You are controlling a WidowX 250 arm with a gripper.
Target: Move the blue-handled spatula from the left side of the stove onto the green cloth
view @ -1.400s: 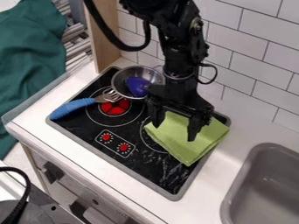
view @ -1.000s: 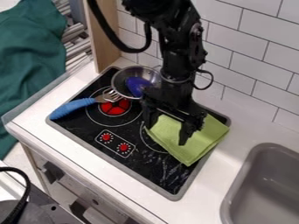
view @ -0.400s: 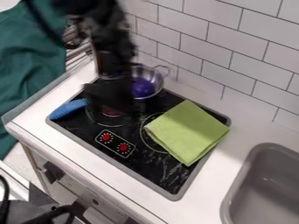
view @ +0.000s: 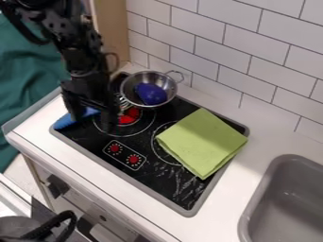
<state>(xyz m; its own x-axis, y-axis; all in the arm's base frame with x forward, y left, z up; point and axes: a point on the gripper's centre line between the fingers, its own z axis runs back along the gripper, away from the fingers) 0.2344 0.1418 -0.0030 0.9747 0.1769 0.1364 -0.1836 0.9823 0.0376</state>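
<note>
Away from the green cloth [view: 202,142] has come the pincer [view: 93,122], which a moment ago hung over it and is now above the blue-handled fork [view: 64,122]; the cloth has kept its place. The pincer's fingers stand wide apart, point downward and have nothing between them that can be made out. Directly under and behind them lies the fork, its blue handle emerging to their left and its metal tines just beyond them to the right; whether the fingers touch the handle cannot be told. Just right of the pincer glows a red burner [view: 129,116] on the black stovetop [view: 151,172]. Up and to the right, near the tines, sits a metal pan [view: 128,89] with a purple object [view: 151,93] in it. Below and right of the pincer is the panel with two red knobs [view: 133,159]. Well to its right, the folded cloth lies flat on the stovetop. Farther off are teal fabric [view: 28,75] at upper left, white wall tiles [view: 208,59] at upper right and a grey sink [view: 284,203] at lower right.
</note>
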